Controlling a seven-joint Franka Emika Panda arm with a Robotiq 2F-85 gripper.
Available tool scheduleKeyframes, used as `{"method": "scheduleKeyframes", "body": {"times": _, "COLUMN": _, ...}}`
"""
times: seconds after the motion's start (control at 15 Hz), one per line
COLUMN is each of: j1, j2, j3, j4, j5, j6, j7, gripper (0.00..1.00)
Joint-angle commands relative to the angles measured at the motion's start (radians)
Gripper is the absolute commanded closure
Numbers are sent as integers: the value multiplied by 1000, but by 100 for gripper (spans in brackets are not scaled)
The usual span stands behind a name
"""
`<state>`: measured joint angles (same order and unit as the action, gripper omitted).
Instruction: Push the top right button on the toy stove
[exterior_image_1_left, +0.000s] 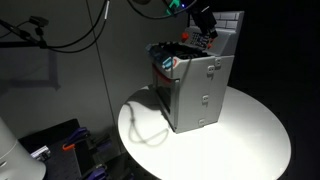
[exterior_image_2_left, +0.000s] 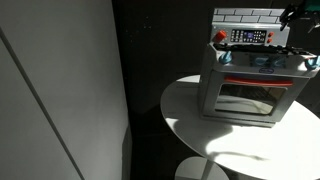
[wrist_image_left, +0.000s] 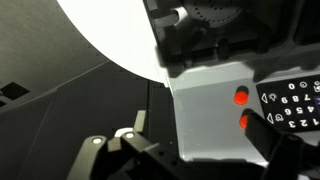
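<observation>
The grey toy stove (exterior_image_1_left: 200, 90) stands on a round white table (exterior_image_1_left: 255, 135); it also shows in an exterior view (exterior_image_2_left: 250, 85) with its tiled back wall and control panel (exterior_image_2_left: 248, 37). My gripper (exterior_image_1_left: 205, 22) hovers over the stove's top at the panel, and only its edge shows in an exterior view (exterior_image_2_left: 302, 14). In the wrist view the gripper (wrist_image_left: 195, 122) is open and holds nothing. Its right fingertip touches or overlaps the lower of two red buttons (wrist_image_left: 245, 121). The other red button (wrist_image_left: 241, 97) lies just beside it. A dark keypad (wrist_image_left: 295, 105) is to the right.
The dark cooktop (wrist_image_left: 210, 15) lies beyond the panel. The table rim (wrist_image_left: 110, 40) drops off to dark floor. Cables (exterior_image_1_left: 70, 40) hang above the table. A grey wall or panel (exterior_image_2_left: 60, 90) stands beside it.
</observation>
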<state>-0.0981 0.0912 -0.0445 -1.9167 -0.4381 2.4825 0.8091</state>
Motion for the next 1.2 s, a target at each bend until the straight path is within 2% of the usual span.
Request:
{"method": "scheduleKeyframes", "body": {"times": 0.0, "j1": 39, "j2": 50, "j3": -33, "j4": 70, "j5": -27, "j6": -35, "j7": 41, "gripper": 0}}
{"method": "scheduleKeyframes", "body": {"times": 1.13, "j1": 100, "j2": 137, "j3": -90, "j4": 161, "j5": -9, "j6": -64, "j7": 45, "gripper": 0}}
